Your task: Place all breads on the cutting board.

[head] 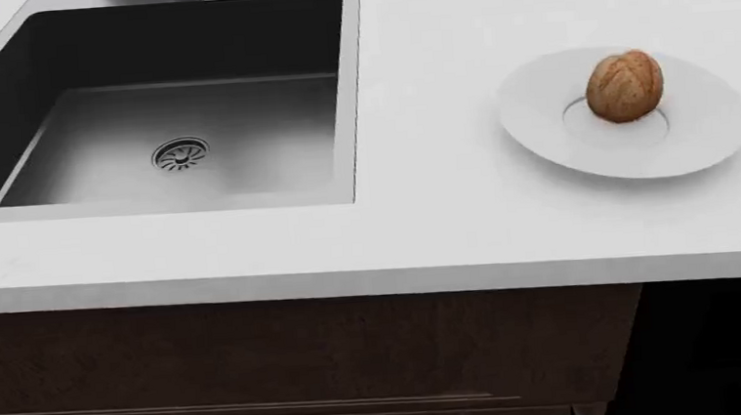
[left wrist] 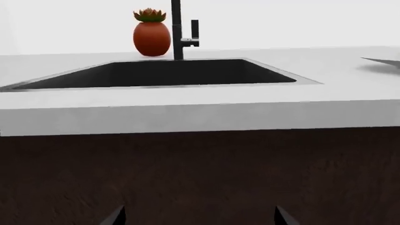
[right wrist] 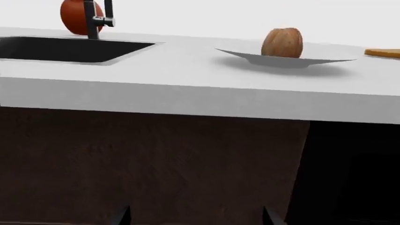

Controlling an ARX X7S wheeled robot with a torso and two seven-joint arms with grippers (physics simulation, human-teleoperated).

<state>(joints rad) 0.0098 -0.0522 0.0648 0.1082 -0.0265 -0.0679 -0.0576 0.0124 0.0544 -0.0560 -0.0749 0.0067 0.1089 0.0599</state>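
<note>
Dark woodgrain cabinet fronts both wide-spread tools; crusty egg-shaped roll sits on smooth round plate.

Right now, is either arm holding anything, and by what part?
Nothing is held. Both jaws stand open and empty below the counter edge; the roll sits untouched on the white plate.

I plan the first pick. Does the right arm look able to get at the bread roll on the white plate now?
Probably yes. The roll sits uncovered on the white plate, with nothing in front. The right pincer is below the counter edge, so it must rise first.
</note>
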